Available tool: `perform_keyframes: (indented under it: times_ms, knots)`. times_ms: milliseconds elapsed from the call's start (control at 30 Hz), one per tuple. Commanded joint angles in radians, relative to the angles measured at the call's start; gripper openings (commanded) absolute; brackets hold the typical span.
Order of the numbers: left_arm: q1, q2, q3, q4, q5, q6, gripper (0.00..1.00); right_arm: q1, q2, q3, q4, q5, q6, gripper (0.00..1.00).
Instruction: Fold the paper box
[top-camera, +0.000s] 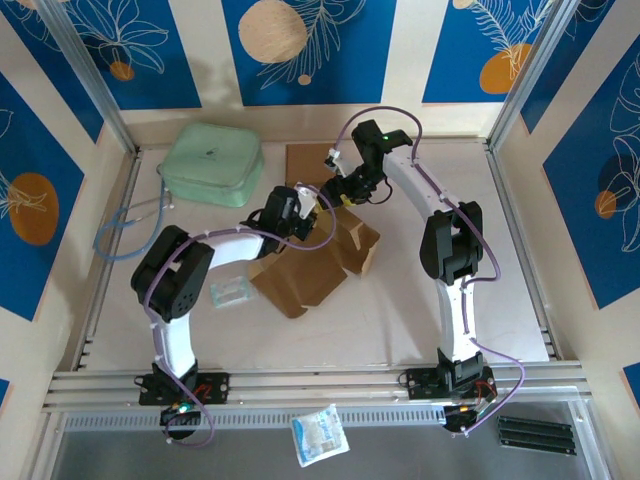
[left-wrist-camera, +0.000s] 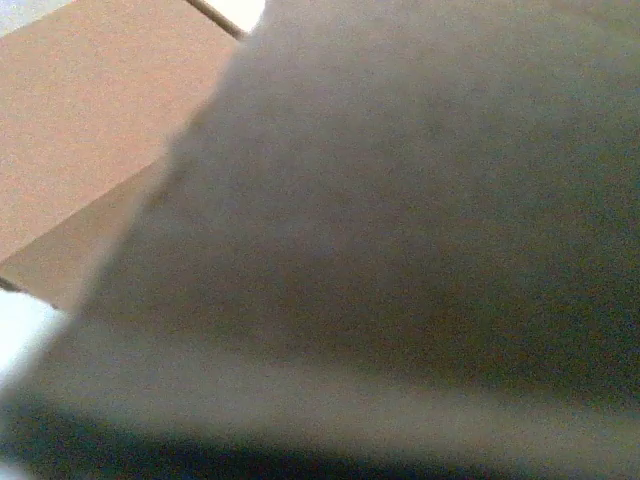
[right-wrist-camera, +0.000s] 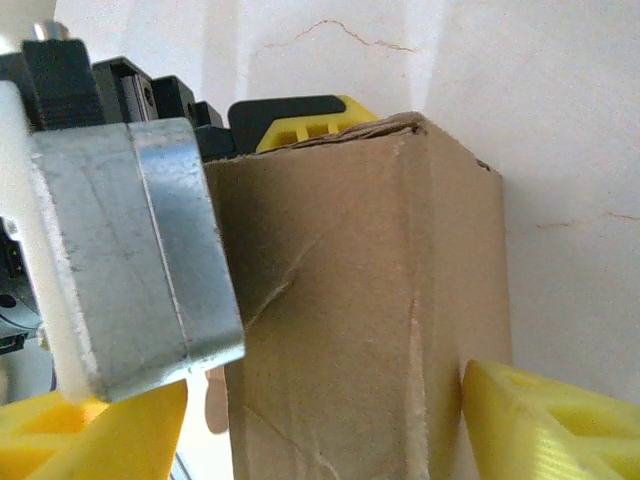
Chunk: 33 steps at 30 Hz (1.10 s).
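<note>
The brown paper box (top-camera: 310, 265) lies half folded in the middle of the table, one wall standing up at its right end. My left gripper (top-camera: 305, 208) is at the box's far edge, and its wrist view has blurred cardboard (left-wrist-camera: 400, 250) pressed close over it. One of its yellow fingertips (right-wrist-camera: 300, 125) shows behind the box's top edge. My right gripper (top-camera: 345, 190) straddles the upright wall (right-wrist-camera: 360, 320). Its jaws stand wide: the right finger (right-wrist-camera: 540, 420) touches the cardboard, while a gap remains at the left finger (right-wrist-camera: 100, 430).
A mint green pouch (top-camera: 212, 165) sits at the back left, with a flat brown sheet (top-camera: 305, 160) beside it. A blue cable (top-camera: 125, 235) loops at the left edge. A clear packet (top-camera: 232, 292) lies by the left arm. Another packet (top-camera: 320, 435) rests on the front rail.
</note>
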Motion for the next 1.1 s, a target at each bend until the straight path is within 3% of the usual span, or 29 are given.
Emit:
perform_keyframes:
  times_ms: [0,200,400,667,867,1067]
  knots:
    - [-0.004,0.047,0.036,-0.065,0.032,0.05,0.15,0.011,0.023,0.014,-0.045,-0.046,-0.002,0.72]
    - [-0.002,0.08,0.087,-0.091,0.042,0.06,0.16,0.009,0.021,0.008,-0.048,-0.045,-0.005,0.72]
    - [0.001,0.105,0.124,-0.094,0.072,0.062,0.24,0.005,0.021,0.008,-0.046,-0.046,-0.005,0.72]
    - [0.007,0.118,0.133,-0.059,0.088,0.039,0.11,0.003,0.024,0.008,-0.046,-0.045,-0.004,0.72]
    - [0.003,0.119,0.141,-0.084,-0.039,0.008,0.0,0.002,0.023,0.007,-0.043,-0.043,-0.002,0.72]
    - [-0.014,0.136,0.178,-0.155,-0.18,0.02,0.0,0.003,0.024,-0.002,-0.037,-0.048,0.005,0.72]
